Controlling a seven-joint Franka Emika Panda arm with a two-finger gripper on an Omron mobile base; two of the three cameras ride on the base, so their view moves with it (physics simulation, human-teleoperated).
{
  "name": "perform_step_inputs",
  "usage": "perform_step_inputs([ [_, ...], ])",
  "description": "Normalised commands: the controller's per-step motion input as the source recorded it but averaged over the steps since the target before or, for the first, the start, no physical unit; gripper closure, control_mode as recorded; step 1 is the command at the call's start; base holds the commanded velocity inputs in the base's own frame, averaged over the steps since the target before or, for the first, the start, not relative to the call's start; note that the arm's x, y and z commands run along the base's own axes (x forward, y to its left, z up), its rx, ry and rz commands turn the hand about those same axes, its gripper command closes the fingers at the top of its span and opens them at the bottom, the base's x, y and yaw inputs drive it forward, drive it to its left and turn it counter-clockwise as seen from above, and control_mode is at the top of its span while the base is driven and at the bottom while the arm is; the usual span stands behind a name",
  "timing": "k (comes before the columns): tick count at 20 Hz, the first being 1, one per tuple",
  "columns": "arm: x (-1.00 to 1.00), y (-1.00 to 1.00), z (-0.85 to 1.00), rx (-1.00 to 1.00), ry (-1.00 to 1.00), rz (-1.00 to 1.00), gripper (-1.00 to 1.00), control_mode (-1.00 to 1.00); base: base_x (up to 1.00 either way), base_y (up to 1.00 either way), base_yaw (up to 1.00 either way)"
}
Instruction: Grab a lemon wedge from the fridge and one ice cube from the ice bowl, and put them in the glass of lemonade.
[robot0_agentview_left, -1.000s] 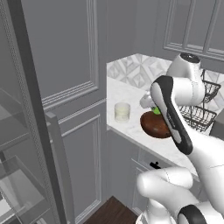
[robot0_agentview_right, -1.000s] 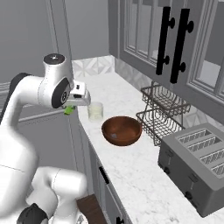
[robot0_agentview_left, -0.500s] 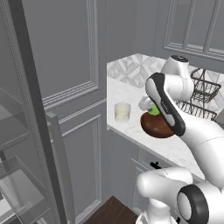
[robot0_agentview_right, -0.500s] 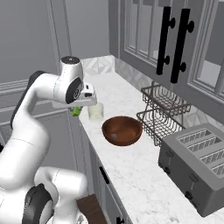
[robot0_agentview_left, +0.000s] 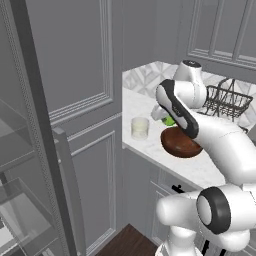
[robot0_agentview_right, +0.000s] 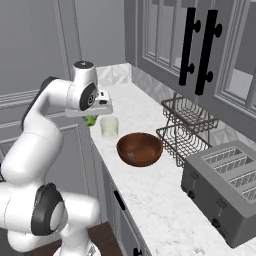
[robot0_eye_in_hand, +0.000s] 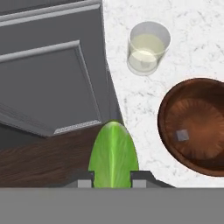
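Observation:
My gripper (robot0_eye_in_hand: 113, 179) is shut on the lemon wedge (robot0_eye_in_hand: 113, 155), a green-yellow piece that juts out between the fingers. It hangs above the counter's front edge, short of the glass of lemonade (robot0_eye_in_hand: 148, 48). In the base views the lemon wedge (robot0_agentview_right: 91, 120) (robot0_agentview_left: 170, 121) sits just beside the glass of lemonade (robot0_agentview_right: 109, 127) (robot0_agentview_left: 140, 128). The brown ice bowl (robot0_eye_in_hand: 197, 124) (robot0_agentview_right: 139, 149) (robot0_agentview_left: 180, 142) stands next to the glass and holds one small ice cube (robot0_eye_in_hand: 181, 135). The fridge (robot0_agentview_left: 30, 150) stands open at the left, with clear shelves showing.
A wire basket rack (robot0_agentview_right: 187, 127) and a toaster (robot0_agentview_right: 225, 185) stand further along the white marble counter (robot0_agentview_right: 165, 200). Wall cabinets with black handles (robot0_agentview_right: 197, 50) hang above. Grey cabinet panels (robot0_eye_in_hand: 48, 70) and wooden floor (robot0_eye_in_hand: 39, 162) lie below the counter edge.
The arm has swung toward the counter and carried the lemon wedge closer to the glass. Glass and bowl have not moved.

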Motion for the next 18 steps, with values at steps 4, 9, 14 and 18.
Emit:
perform_step_inputs([
  [4, 0.48, 0.0, -0.11, -0.01, 0.0, -0.13, 1.0, -1.0, 0.0, 0.0, 0.0],
  [9, 0.59, 0.02, -0.12, -0.03, 0.02, -0.25, 1.0, -1.0, 0.0, 0.0, 0.0],
  [14, 0.4, 0.0, -0.01, 0.0, 0.02, -0.28, 1.0, -1.0, 0.0, 0.0, 0.0],
  [18, 0.29, 0.0, -0.17, 0.0, 0.0, -0.11, 1.0, -1.0, 0.0, 0.0, 0.0],
])
